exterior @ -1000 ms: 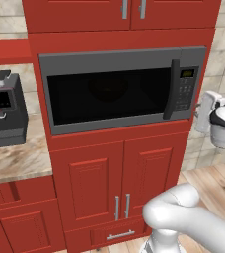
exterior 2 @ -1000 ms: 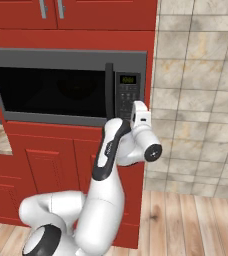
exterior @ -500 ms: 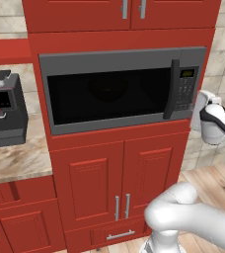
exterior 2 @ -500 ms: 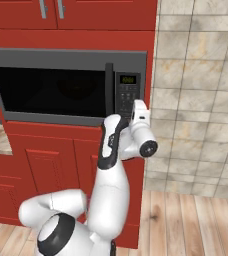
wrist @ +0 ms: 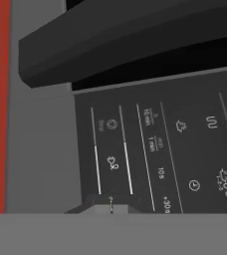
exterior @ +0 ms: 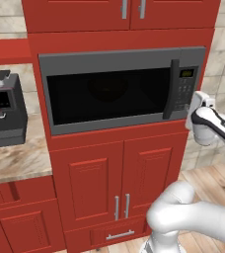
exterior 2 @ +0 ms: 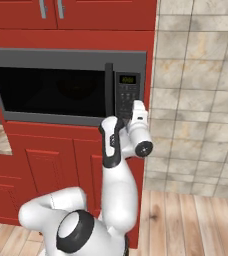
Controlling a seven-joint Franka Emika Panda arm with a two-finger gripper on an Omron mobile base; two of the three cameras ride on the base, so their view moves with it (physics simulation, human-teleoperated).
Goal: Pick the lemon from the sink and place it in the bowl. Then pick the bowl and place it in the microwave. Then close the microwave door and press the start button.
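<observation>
Pincer [wrist: 110, 203] pressed up to the dark keypad panel [wrist: 160, 149] of the microwave [exterior: 122, 89], tips together with hardly any gap, clamped on nothing, just under the column bearing the small start symbol. Seen from the left base view as a white hand at the panel's lower right corner, right beside the keypad [exterior: 184, 91]; from the right base view, raised directly in front of the keypad [exterior 2: 127, 97], below the green display [exterior 2: 128, 79]. Microwave door [exterior: 109, 94] shut flush, dark glass window across most of it, black vertical bar handle [exterior: 173, 89] along its right edge, next to the keypad. Nothing clear behind the glass, too dark to tell. Red cabinets [exterior: 114, 178] above and below. Black countertop appliance [exterior: 5, 108] on the pale stone desk [exterior: 13, 160] well to the left. Tiled wall [exterior 2: 201, 90] to the right, wooden floor [exterior 2: 186, 220] beneath.
</observation>
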